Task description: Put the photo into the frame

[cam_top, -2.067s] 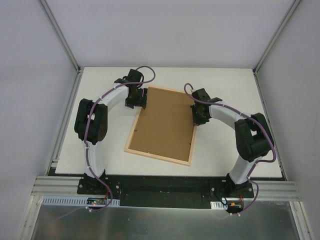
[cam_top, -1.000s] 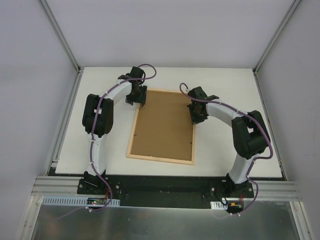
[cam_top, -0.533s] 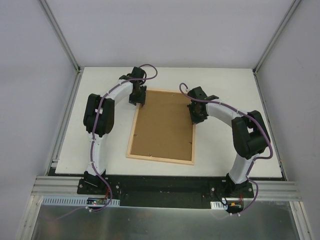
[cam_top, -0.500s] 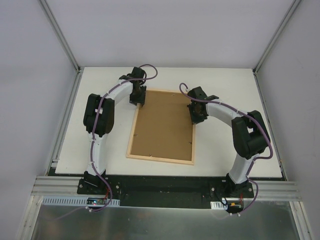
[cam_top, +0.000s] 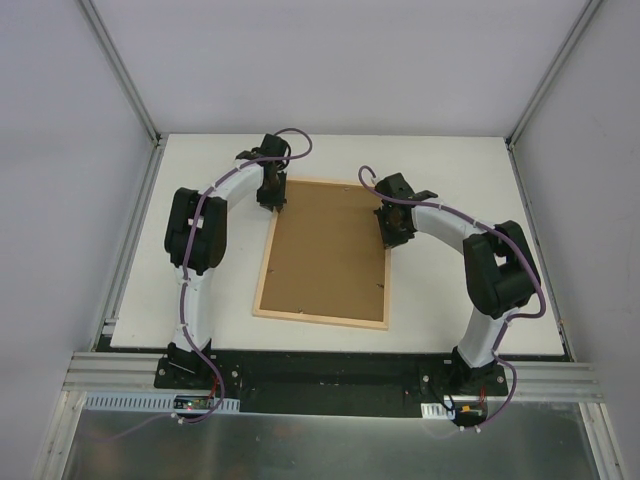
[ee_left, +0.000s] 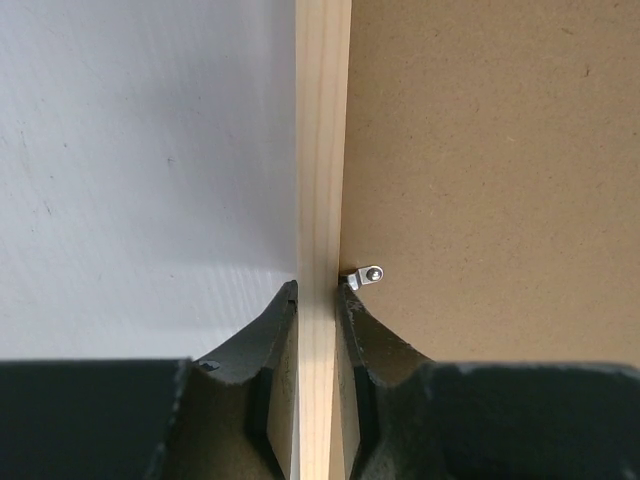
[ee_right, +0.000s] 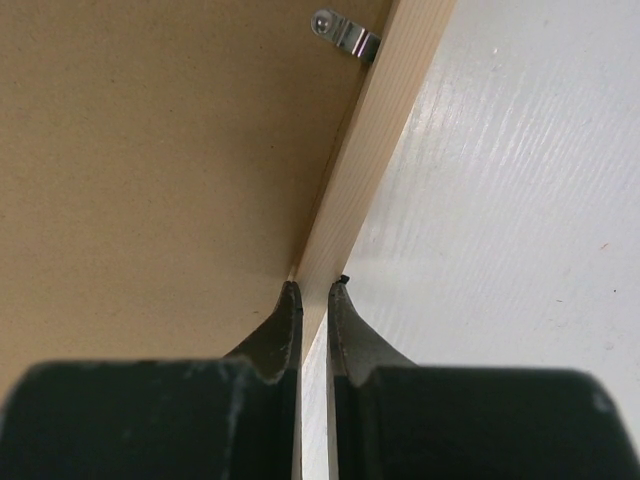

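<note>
1. The frame (cam_top: 320, 319) is laid flat on the white table (cam_top: 450, 180), back side up, between the two arms. Its long axis runs away from the bases and is slightly skewed.
2. The opening is filled by a brown backing board (cam_top: 328, 250). Only the narrow light wood strips are seen around it.
3. The left gripper (cam_top: 272, 197) is positioned on the left long strip, near the far-left corner.
4. In the left wrist view, that strip is pinched between the two fingers (ee_left: 270, 330). One is set on the table side and the other on the board side, and both are pressed against the wood.
5. A small metal clip (ee_left: 368, 274) is seen on the board, just beside the inner left finger and touching the strip's inner edge.
6. The right gripper (cam_top: 392, 233) is positioned on the right long strip, in its far half.
7. In the right wrist view, the fingertips are almost shut just over that strip. The wood is seen beyond them.
8. A second metal clip (ee_right: 345, 33) is seen farther along the same strip, well ahead of the right fingertips and apart from them.
</note>
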`<control>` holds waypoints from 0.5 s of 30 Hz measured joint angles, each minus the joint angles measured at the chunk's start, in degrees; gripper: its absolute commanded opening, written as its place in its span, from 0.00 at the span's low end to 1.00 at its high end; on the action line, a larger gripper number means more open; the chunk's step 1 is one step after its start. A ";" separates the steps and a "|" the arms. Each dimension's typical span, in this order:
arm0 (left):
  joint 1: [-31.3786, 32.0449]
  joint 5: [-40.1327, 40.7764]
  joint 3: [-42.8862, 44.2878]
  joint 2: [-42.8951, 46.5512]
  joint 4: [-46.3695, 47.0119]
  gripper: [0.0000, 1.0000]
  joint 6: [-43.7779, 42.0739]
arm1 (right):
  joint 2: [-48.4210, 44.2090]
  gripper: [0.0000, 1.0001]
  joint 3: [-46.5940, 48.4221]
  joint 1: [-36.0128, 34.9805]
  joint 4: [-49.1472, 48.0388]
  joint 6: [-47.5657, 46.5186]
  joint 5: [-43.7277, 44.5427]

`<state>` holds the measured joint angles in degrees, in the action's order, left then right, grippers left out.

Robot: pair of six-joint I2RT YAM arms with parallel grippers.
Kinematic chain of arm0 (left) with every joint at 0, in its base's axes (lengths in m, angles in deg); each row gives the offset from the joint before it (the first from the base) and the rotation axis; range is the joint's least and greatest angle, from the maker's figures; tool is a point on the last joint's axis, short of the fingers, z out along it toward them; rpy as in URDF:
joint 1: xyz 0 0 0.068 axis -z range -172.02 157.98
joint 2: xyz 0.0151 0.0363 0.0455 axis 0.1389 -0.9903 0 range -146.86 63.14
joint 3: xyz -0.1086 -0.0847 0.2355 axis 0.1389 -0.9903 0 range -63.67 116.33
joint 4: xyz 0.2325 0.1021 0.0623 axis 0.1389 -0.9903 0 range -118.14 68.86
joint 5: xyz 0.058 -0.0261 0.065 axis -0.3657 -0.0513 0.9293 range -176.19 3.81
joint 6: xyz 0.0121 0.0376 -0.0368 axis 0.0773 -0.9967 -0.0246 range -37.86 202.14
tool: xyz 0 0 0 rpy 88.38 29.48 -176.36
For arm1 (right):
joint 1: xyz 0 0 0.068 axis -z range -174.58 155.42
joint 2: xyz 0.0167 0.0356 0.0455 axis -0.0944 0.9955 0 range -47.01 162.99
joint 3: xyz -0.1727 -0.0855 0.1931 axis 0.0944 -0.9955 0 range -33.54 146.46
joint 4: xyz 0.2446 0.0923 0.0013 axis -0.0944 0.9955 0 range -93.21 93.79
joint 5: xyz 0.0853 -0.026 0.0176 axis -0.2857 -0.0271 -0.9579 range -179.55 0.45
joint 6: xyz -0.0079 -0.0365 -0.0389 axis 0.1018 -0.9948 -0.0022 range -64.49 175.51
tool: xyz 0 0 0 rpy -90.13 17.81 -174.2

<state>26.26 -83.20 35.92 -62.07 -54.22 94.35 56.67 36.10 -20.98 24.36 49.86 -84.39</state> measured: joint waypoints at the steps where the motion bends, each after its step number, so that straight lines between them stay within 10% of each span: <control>1: 0.00 0.02 0.00 0.00 0.00 0.06 0.09 | 0.00 0.00 0.00 0.00 0.00 0.00 -0.02; 5: 0.00 0.02 0.00 0.02 0.00 0.04 0.46 | 0.00 0.00 0.00 0.00 0.00 0.00 0.00; 15: -0.39 -1.33 -1.88 1.92 0.39 0.52 2.25 | 0.02 0.00 0.00 2.05 0.13 1.79 -1.81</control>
<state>25.87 -84.54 34.04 -60.15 -53.83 96.60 56.69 36.10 -18.92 24.49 51.65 -86.20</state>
